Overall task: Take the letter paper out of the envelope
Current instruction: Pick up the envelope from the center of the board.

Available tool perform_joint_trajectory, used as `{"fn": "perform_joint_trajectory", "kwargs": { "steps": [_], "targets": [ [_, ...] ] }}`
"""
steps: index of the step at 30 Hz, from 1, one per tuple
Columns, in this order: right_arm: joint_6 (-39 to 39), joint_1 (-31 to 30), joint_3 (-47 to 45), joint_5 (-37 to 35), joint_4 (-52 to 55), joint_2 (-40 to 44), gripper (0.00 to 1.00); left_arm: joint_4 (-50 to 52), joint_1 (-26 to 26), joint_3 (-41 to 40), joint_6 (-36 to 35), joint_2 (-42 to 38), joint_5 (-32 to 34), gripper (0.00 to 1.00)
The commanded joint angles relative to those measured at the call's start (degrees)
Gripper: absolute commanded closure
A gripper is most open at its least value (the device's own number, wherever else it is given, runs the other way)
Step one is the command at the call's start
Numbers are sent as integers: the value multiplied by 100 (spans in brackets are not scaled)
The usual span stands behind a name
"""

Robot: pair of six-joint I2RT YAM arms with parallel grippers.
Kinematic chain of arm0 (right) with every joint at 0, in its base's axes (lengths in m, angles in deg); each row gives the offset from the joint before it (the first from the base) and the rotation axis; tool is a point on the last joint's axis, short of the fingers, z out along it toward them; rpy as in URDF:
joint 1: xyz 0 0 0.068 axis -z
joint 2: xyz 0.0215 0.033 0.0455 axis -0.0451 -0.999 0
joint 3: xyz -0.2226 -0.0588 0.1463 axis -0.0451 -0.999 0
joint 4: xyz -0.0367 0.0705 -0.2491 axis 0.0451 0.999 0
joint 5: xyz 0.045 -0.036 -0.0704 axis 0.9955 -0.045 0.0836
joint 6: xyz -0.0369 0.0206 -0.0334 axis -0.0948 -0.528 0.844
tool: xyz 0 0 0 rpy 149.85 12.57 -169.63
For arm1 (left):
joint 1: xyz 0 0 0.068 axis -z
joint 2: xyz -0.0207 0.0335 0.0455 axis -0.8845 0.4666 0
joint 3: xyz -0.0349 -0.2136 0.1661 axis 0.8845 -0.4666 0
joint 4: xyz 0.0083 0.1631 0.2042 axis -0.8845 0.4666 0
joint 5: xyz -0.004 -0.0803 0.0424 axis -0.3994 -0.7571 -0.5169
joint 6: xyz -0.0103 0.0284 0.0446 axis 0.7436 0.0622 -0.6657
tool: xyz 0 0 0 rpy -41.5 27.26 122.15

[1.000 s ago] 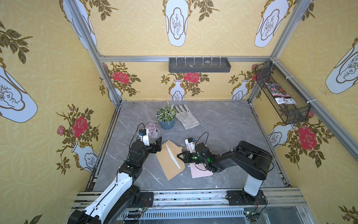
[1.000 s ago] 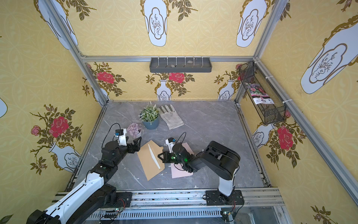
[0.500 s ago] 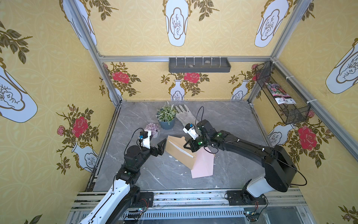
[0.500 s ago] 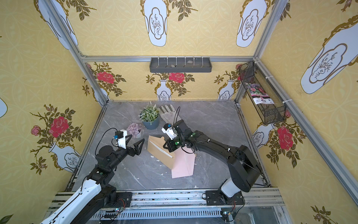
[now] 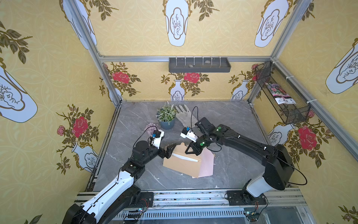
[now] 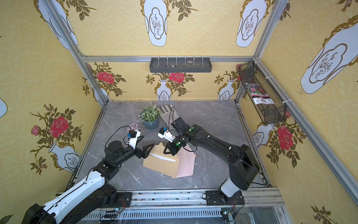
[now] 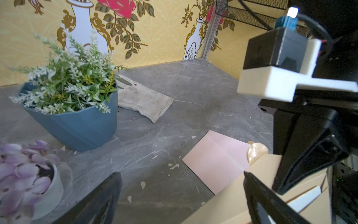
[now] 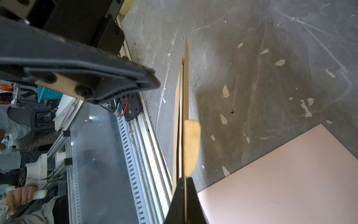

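1. Top views: right gripper (image 5: 190, 150) pinches the top edge of the envelope (image 5: 181, 163), lifting it tilted off the table (image 5: 135, 120). Pink sheet (image 5: 207, 164) lies flat just beside it, part under. Left gripper (image 5: 170, 150) w/ jaws spread, at the envelope's left end.
2. Left wrist: pink sheet on table behind envelope (image 7: 228, 201); plant (image 7: 71, 104), glove (image 7: 143, 100) beyond.
3. Right wrist: jaws pressed together on envelope (image 8: 185, 108) edge; pink sheet beside.
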Motion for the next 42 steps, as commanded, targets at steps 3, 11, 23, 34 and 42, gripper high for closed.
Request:
{"fn": "perform_joint_trajectory", "kwargs": {
  "steps": [3, 11, 23, 34, 42],
  "targets": [
    [97, -103, 7, 85, 162, 260, 100, -75, 117, 74, -248, 129, -405, 1],
    [211, -65, 159, -140, 415, 418, 100, -77, 245, 264, -322, 522, -1015, 1],
    [368, 16, 367, -116, 520, 419, 100, -215, 344, 334, -238, 702, -1427, 1],
    [547, -38, 517, -290, 948, 146, 100, -226, 425, 343, -258, 746, -1362, 7],
    [729, -90, 782, -330, 1321, 132, 100, -182, 425, 479, -267, 1043, -1609, 12]
  ]
}}
